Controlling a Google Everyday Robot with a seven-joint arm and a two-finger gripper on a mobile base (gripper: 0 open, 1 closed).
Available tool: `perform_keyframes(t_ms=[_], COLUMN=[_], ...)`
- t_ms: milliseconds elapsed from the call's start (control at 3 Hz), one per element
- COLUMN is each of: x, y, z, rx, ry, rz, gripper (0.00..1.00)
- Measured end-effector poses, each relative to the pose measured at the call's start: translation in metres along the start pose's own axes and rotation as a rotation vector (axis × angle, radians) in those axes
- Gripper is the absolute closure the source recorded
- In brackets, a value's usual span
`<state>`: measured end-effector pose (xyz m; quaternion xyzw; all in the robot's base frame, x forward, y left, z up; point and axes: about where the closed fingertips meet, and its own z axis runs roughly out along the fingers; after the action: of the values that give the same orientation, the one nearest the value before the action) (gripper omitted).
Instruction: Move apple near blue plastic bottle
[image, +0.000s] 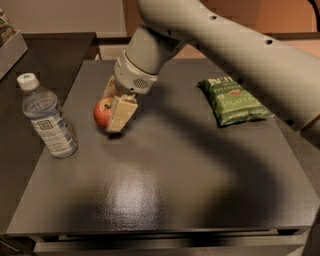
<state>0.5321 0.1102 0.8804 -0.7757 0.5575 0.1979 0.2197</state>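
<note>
In the camera view we see a dark grey, square, glossy table top (175, 185) filling most of the picture. The robot's pale grey arm (225, 45) reaches in from about 1 o'clock and ends over the table's left half, at about 10 o'clock from the table's middle.

The two-finger gripper (111, 113) points down and toward the left. Its tan, flat fingers (121, 113) are closed around the small round red apple (101, 112), one pad on the apple's near right side and the other behind it at the far side. The apple thus sits between the pads, its red face bulging out of the grip toward 9 o'clock. A dark shadow lies right under it; we cannot tell whether the apple touches the table or hangs just off it.

The clear bluish plastic water bottle (48, 119), with a white screw cap and a white-and-blue label, stands upright near the table's left edge, at 9 o'clock from the apple. Bottle and apple are near each other but apart, with a strip of bare table between them.

A green crinkled snack bag (234, 100) with white lettering lies flat at about 2 o'clock from the table's middle, well apart from the gripper and partly beside the arm.
</note>
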Motion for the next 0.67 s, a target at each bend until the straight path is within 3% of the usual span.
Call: perform_keyframes(t_ms=[333,667], x=[-0.005,-0.011], y=[0.008,0.013], z=[0.016,0.027], rx=[-0.042,-0.069], ry=[0.0,-0.006], rz=[-0.012,-0.016], gripper=[1.0,0.82])
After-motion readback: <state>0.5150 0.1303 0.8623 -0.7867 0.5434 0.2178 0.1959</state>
